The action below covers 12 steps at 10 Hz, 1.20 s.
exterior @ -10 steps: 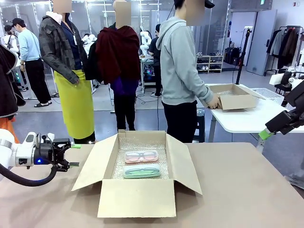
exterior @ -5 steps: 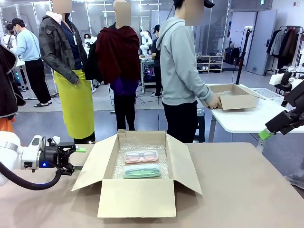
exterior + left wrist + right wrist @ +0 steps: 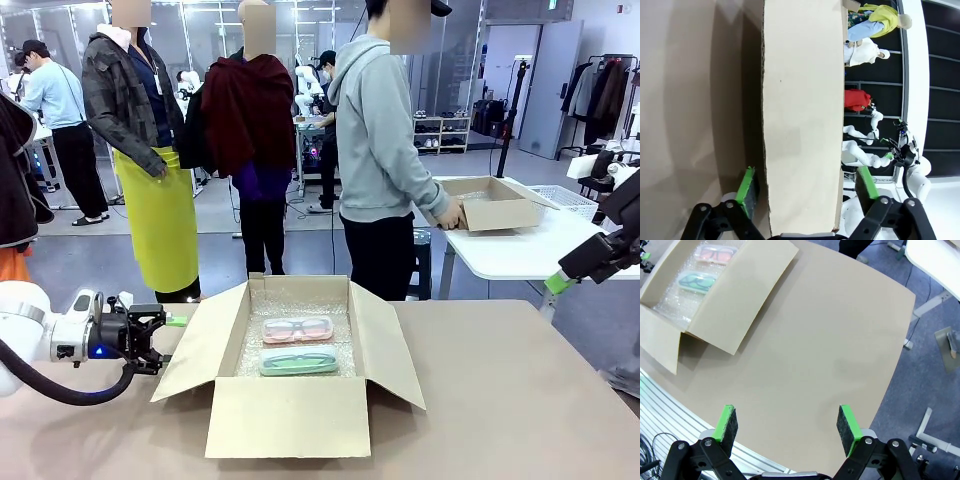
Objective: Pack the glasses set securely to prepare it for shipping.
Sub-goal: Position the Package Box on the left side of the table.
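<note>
- Left tool (image 3: 807,192) straddles the box's left flap (image 3: 195,340) — fingers either side, gap showing, not yet pinching — probably to fold it shut.
- Right tool (image 3: 786,426) spread wide above the table (image 3: 830,350).
- Pink case (image 3: 297,329) and green case (image 3: 298,361) lie on bubble wrap, cushioned.

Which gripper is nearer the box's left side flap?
Left. The left gripper straddles the left flap edge; the right gripper hangs high above the table's right side.

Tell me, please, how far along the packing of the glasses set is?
Done: the pink case and mint case lie on bubble wrap in the open box. In hand: the left gripper straddles the box's left flap. Left: all four flaps remain unfolded; the right gripper hangs open above the table.
</note>
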Available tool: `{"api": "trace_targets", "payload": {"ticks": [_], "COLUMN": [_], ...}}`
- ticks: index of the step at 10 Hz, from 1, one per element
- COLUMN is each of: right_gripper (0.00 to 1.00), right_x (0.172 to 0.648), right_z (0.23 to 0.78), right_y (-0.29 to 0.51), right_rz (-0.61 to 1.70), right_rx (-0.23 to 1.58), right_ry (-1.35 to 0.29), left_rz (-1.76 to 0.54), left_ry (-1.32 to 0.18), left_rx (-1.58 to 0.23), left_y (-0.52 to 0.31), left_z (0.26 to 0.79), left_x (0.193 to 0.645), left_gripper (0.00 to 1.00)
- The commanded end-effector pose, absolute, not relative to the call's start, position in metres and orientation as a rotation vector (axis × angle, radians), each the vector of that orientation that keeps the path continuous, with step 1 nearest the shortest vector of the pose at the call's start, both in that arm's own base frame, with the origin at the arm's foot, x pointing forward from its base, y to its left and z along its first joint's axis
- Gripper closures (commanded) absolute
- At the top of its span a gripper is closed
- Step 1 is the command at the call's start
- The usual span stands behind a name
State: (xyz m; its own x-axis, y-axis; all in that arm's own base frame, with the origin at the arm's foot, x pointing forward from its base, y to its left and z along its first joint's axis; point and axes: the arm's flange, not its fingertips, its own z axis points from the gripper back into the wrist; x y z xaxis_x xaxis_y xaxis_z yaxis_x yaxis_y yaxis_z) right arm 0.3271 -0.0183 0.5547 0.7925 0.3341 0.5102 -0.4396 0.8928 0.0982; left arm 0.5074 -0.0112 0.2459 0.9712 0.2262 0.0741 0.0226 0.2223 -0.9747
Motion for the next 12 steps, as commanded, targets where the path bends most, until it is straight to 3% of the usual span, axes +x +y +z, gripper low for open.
{"api": "trace_targets", "payload": {"ticks": [1, 2, 3, 8, 12], "right_gripper": [0.00, 0.00, 0.00, 0.00, 0.00], "right_x": [0.325, 0.325, 0.325, 0.325, 0.325], "right_z": [0.553, 0.553, 0.553, 0.553, 0.553], "right_y": [-0.018, -0.018, -0.018, -0.018, -0.018], "right_rz": [0.413, 0.413, 0.413, 0.413, 0.413], "right_rx": [0.206, 0.206, 0.206, 0.206, 0.206], "right_ry": [-0.507, -0.507, -0.507, -0.507, -0.507], "left_rz": [0.176, 0.190, 0.191, 0.180, 0.142], "left_ry": [-0.193, -0.188, -0.184, -0.216, -0.128], "left_rx": [-1.400, -1.419, -1.439, -1.473, -1.467], "left_y": [-0.007, -0.004, 0.001, 0.007, -0.006], "left_z": [0.245, 0.246, 0.247, 0.260, 0.255], "left_x": [0.505, 0.504, 0.503, 0.499, 0.496], "left_gripper": [0.60, 0.90, 1.00, 1.00, 1.00]}}
